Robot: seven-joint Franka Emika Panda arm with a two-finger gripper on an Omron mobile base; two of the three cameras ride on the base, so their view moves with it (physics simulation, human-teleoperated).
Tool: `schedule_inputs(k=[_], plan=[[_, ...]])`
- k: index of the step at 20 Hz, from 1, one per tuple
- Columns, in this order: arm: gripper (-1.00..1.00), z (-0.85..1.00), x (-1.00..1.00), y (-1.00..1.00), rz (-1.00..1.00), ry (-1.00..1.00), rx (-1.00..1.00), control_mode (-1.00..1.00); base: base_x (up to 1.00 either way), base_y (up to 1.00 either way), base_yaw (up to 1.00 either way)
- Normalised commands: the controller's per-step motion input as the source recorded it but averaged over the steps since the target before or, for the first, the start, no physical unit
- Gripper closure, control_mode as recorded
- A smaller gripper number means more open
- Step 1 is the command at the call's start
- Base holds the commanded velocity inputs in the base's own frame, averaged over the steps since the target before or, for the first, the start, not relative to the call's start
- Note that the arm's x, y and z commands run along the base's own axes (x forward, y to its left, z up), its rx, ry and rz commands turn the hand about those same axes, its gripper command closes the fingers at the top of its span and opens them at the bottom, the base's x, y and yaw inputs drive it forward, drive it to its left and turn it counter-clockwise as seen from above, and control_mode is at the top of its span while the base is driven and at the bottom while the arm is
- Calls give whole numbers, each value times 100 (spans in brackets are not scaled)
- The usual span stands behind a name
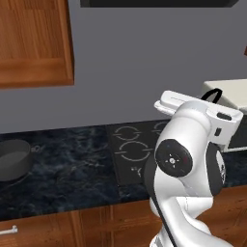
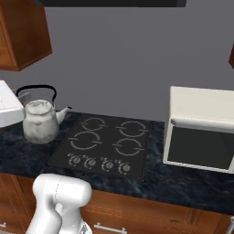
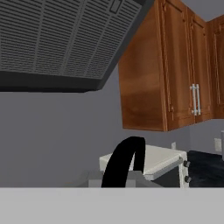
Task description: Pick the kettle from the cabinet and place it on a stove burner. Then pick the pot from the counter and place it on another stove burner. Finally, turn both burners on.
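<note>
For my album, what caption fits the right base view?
Silver kettle hanging beside a black cooktop, white microwave at right.

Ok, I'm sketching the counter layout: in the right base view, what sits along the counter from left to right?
Black cooktop with its four burner rings → white microwave, both along the dark marble counter.

Grey wall (image 2: 119, 64) — white microwave (image 2: 201, 132)
</note>
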Motion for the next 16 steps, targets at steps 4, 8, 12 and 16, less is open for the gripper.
schedule_inputs(k=[4,8,12,16], plan=[[100,0,0,0,0,0,0,100,31,-35,4],[100,0,0,0,0,0,0,100,33,-38,3],[100,0,0,0,0,0,0,100,13,-19,1],[100,0,0,0,0,0,0,100,0,-1,0]])
